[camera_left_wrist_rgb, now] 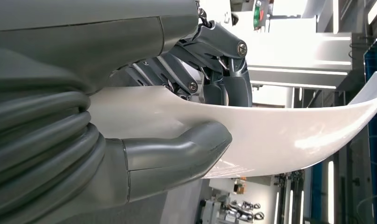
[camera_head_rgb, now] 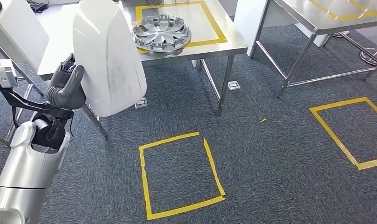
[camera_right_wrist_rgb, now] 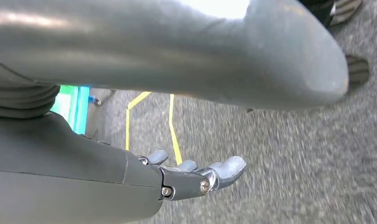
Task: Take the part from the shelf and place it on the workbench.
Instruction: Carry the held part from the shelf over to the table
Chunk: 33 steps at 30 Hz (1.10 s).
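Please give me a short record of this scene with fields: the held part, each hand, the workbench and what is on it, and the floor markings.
held part: white curved panel, carried by the left hand
left hand: grips the panel's edge; thumb under it and fingers over it in the left wrist view
right hand: holds nothing, fingers apart, above the grey carpet
workbench: steel table with a yellow tape square
on workbench: silver wheel cover, lying on the tape square's near edge
floor markings: yellow tape square ahead; another at right
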Motion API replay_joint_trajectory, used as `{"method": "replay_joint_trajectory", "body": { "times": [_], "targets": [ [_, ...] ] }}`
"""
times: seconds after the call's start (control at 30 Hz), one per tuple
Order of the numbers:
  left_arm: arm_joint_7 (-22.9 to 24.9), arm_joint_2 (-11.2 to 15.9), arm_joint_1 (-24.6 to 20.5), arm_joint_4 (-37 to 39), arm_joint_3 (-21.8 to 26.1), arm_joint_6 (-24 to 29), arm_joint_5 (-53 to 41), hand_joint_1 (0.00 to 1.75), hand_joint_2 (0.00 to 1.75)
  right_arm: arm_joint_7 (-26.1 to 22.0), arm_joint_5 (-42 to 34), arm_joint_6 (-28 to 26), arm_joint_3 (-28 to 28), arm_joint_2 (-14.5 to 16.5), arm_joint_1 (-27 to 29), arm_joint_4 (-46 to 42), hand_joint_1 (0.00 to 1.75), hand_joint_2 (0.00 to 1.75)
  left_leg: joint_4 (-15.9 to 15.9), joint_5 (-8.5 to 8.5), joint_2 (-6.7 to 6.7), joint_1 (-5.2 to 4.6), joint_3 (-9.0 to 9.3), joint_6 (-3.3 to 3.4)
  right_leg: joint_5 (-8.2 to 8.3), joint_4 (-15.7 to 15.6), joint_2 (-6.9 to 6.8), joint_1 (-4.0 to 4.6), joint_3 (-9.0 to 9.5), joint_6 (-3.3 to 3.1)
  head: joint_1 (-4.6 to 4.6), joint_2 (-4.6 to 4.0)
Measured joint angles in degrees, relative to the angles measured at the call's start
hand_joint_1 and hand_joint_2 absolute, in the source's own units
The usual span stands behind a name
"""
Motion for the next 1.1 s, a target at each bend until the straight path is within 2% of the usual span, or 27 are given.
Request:
{"method": "replay_joint_trajectory", "body": {
  "times": [0.03,0.1,0.13,0.17,0.33,0.43,0.53,0.57,0.6,0.63,0.7,0.73,0.77,0.8,0.87,0.9,0.93,0.97,1.0,1.07,1.1],
  "targets": [
    [0.02,0.01,0.0,-0.07,0.01,0.07,-0.08,1.75,1.75,0.22,-0.41,-0.05,-0.28,0.03,-0.02,0.0,0.0,0.0,-0.04,0.09,-0.32,0.06,0.02,0.16,0.08,-0.15,0.58,-0.01,0.0,-0.19,0.07,0.0],
    [0.06,-0.04,0.04,-0.23,-0.02,0.19,-0.12,1.75,1.75,0.56,-0.86,-0.17,-0.75,0.09,-0.12,0.0,0.0,0.0,0.01,0.09,-0.87,0.09,0.03,0.23,-0.03,-0.41,1.88,-0.05,0.03,-1.17,0.21,0.0],
    [0.08,-0.06,0.07,-0.27,-0.03,0.25,-0.13,1.75,1.75,0.68,-0.94,-0.23,-0.93,0.1,-0.23,0.0,0.0,0.0,0.05,0.05,-1.09,0.1,0.0,0.23,0.13,-0.67,1.92,0.01,0.11,-1.66,0.27,0.0],
    [0.09,-0.04,0.1,-0.29,-0.04,0.31,-0.13,1.75,1.75,0.77,-0.96,-0.3,-1.07,0.1,-0.33,0.0,0.0,0.0,0.04,0.05,-1.25,0.07,-0.03,0.25,0.09,-0.69,1.89,0.0,0.15,-1.66,0.27,0.0],
    [0.08,0.0,0.22,-0.3,-0.04,0.45,-0.2,1.75,1.75,1.15,-0.99,-0.69,-1.35,0.12,-0.4,0.0,0.0,0.0,0.11,0.1,-1.28,0.01,-0.23,0.34,0.66,-0.95,1.9,-0.09,0.17,-0.45,0.28,0.0],
    [0.01,0.0,0.23,-0.38,-0.04,0.48,-0.21,1.75,1.75,1.33,-1.09,-0.88,-1.52,0.12,-0.4,0.0,0.0,0.0,0.13,0.1,-1.25,-0.01,-0.26,0.36,0.7,-1.0,1.92,-0.12,0.17,0.0,0.27,0.0],
    [0.0,0.17,0.23,-0.53,0.02,0.54,-0.23,1.75,1.75,1.45,-1.12,-0.9,-1.71,0.33,-0.49,0.0,0.0,0.0,-0.65,0.23,-1.38,-0.05,-0.01,1.1,0.88,-1.68,1.76,-0.39,0.68,1.0,0.25,0.0],
    [-0.03,0.15,0.18,-0.68,0.03,0.56,-0.23,1.75,1.75,1.48,-1.12,-0.9,-1.74,0.39,-0.53,0.0,0.0,0.0,-1.33,0.5,-1.45,0.1,0.4,1.4,0.7,-1.6,2.17,-0.5,0.73,1.34,0.25,0.0],
    [-0.04,0.09,0.07,-0.83,0.04,0.59,-0.23,1.75,1.75,1.53,-1.13,-0.91,-1.81,0.37,-0.55,0.0,0.0,0.0,-2.01,0.86,-1.49,0.37,0.84,1.56,-0.04,-0.53,2.86,-0.5,0.25,1.5,0.28,0.0],
    [-0.05,-0.02,-0.04,-0.97,0.03,0.63,-0.23,1.75,1.75,1.6,-1.13,-0.91,-1.91,0.36,-0.55,0.0,0.0,0.0,-2.45,1.13,-1.54,0.62,1.16,1.66,-1.45,2.06,3.68,-0.59,-1.04,1.66,0.3,0.0],
    [0.02,-0.23,-0.1,-1.04,0.01,0.71,-0.25,1.75,1.75,1.74,-1.12,-0.88,-2.12,0.34,-0.46,0.0,0.0,0.0,-2.56,1.16,-1.76,0.74,1.18,1.65,-4.94,9.97,4.59,-0.89,-5.09,2.03,0.32,0.0],
    [0.08,-0.32,0.03,-1.05,0.0,0.74,-0.25,1.75,1.75,1.77,-1.11,-0.87,-2.18,0.34,-0.39,0.0,0.0,0.0,-2.49,1.09,-1.94,0.83,1.15,1.48,-5.9,13.27,4.67,-1.12,-6.94,2.28,0.32,0.0],
    [0.14,-0.39,0.14,-1.05,-0.01,0.75,-0.26,1.75,1.75,1.77,-1.08,-0.87,-2.2,0.34,-0.33,0.0,0.0,0.0,-2.36,0.98,-2.15,1.0,1.14,1.19,-5.7,14.52,4.67,-1.38,-7.8,2.54,0.32,0.0],
    [0.18,-0.43,0.21,-1.08,-0.01,0.8,-0.26,1.75,1.75,1.73,-1.05,-0.86,-2.21,0.33,-0.31,0.0,0.0,0.0,-2.09,0.78,-2.35,1.3,1.14,0.76,-4.38,13.34,4.67,-1.69,-7.43,2.84,0.32,0.0],
    [0.19,-0.44,0.21,-1.2,0.0,0.9,-0.26,1.75,1.75,1.66,-0.96,-0.81,-2.23,0.31,-0.31,0.0,0.0,0.0,-1.01,0.04,-2.65,2.01,1.02,-0.46,-0.75,6.26,4.77,-2.38,-4.1,3.7,0.38,0.0],
    [0.2,-0.42,0.19,-1.3,0.02,0.94,-0.26,1.75,1.75,1.63,-0.93,-0.76,-2.23,0.37,-0.32,0.01,0.0,0.0,-0.29,-0.46,-2.82,2.18,0.83,-1.16,0.33,3.06,5.05,-2.58,-2.5,3.74,0.47,0.0],
    [0.21,-0.4,0.18,-1.4,0.03,0.95,-0.25,1.75,1.75,1.65,-0.89,-0.72,-2.24,0.43,-0.33,0.02,0.0,0.0,0.21,-0.83,-2.98,2.21,0.66,-1.78,0.64,1.25,5.24,-2.66,-1.57,3.44,0.55,0.0],
    [0.21,-0.42,0.17,-1.49,0.04,0.96,-0.25,1.75,1.75,1.66,-0.84,-0.69,-2.24,0.49,-0.34,0.03,0.0,0.0,0.37,-1.04,-3.13,2.16,0.57,-2.27,0.31,0.89,5.41,-2.56,-1.37,2.86,0.63,0.0],
    [0.21,-0.42,0.17,-1.54,0.05,0.96,-0.25,1.75,1.75,1.67,-0.81,-0.68,-2.25,0.54,-0.33,0.04,0.0,0.0,0.27,-1.08,-3.28,2.1,0.63,-2.64,0.22,0.98,5.47,-2.44,-1.39,2.01,0.66,0.0],
    [0.2,-0.38,0.17,-1.64,0.07,0.97,-0.24,1.75,1.75,1.66,-0.78,-0.7,-2.25,0.5,-0.36,0.04,0.0,0.0,0.19,-1.24,-3.18,2.25,0.68,-3.17,0.07,1.1,5.31,-2.37,-1.26,0.86,0.61,0.0],
    [0.2,-0.32,0.15,-1.69,0.08,0.98,-0.24,1.75,1.75,1.65,-0.78,-0.72,-2.25,0.5,-0.37,0.04,0.0,0.0,1.31,-1.84,-2.98,2.29,0.18,-3.33,0.0,1.05,5.29,-2.35,-1.09,0.41,0.54,0.0]
  ]
}}
